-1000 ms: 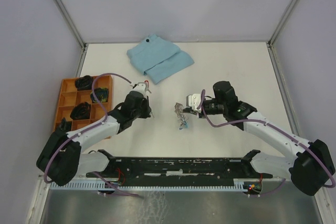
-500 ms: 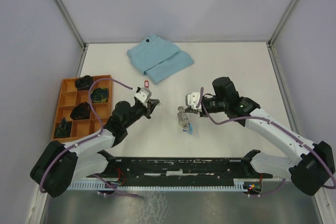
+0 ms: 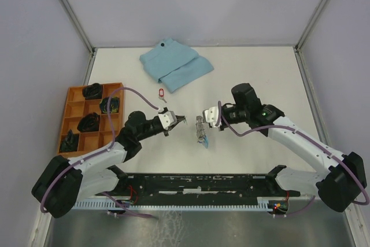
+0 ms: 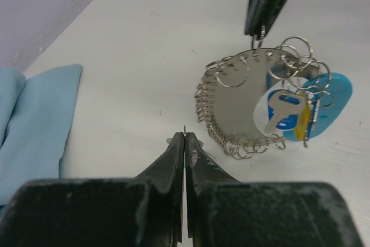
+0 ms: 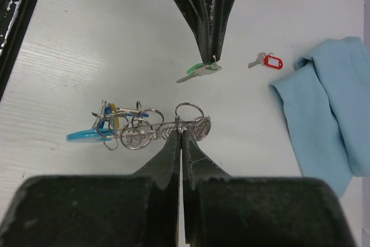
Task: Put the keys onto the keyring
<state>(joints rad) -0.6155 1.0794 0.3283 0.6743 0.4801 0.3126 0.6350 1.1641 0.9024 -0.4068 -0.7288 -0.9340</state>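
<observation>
My left gripper (image 3: pixel 182 121) is shut on the green-tagged key (image 5: pixel 199 71), held well above the table and pointing at the keyring. In the left wrist view only its thin edge shows at my fingertips (image 4: pixel 184 137). My right gripper (image 3: pixel 204 120) is shut on one ring of the keyring (image 3: pixel 201 133) and holds it hanging. The keyring (image 4: pixel 248 105) is a cluster of metal rings with a light-blue strap (image 4: pixel 332 92), and the blue-tagged key (image 4: pixel 282 111) hangs on it. The red-tagged key (image 3: pixel 161 93) lies on the table near the cloth and also shows in the right wrist view (image 5: pixel 267 61).
A folded light-blue cloth (image 3: pixel 175 65) lies at the back of the table. An orange compartment tray (image 3: pixel 74 106) with dark items stands at the left. The two sets of fingertips are a few centimetres apart at mid-table.
My left gripper has moved right and nearer, away from the red-tagged key and towards the keyring. My right gripper has stayed almost still with the keyring.
</observation>
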